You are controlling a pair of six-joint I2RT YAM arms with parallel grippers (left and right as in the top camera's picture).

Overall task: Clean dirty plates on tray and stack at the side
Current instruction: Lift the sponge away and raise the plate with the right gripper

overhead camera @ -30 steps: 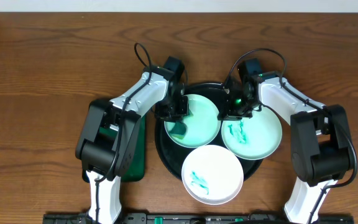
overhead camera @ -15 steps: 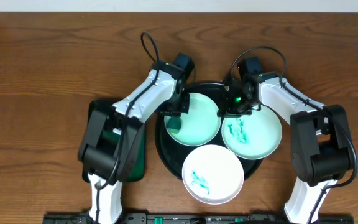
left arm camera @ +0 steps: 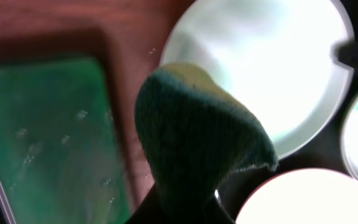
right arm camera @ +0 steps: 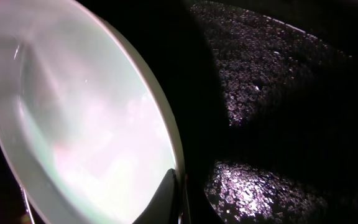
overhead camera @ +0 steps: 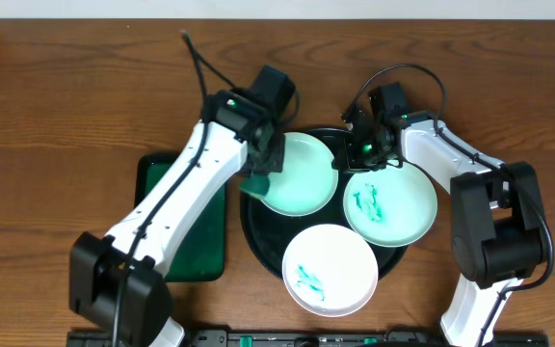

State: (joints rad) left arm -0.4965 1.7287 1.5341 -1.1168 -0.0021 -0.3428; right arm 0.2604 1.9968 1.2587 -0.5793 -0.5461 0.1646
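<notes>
The left gripper (overhead camera: 261, 166) has its fingers closed on a dark teal cloth (left arm camera: 197, 143), which hangs over the left edge of the clean mint plate (overhead camera: 302, 178), just right of the dark-green rectangular tray (overhead camera: 186, 231). The right gripper (overhead camera: 362, 159) has its fingers pinched narrow on the right rim of that same plate; the right wrist view shows the rim between them and the plate tilted. The plate lies in the upper left part of the black tray (overhead camera: 256, 236). Beside it are the smeared mint plate (overhead camera: 403, 217) and the smeared white plate (overhead camera: 340, 260), both marked with teal. The step in hand appears to be removal of the clean plate to the side, where the stack is to start. To do it well, the cloth should stand clear of the plate before any lift. The rim pinch is thin and off-centre, so the plate will tend to swing. It should be raised slowly until the low edge clears the tray rim and the two neighbouring plates, which sit just beside it. Set it flat on bare tabletop (overhead camera: 66, 96) — not on a tray edge — so that later plates stack level.
</notes>
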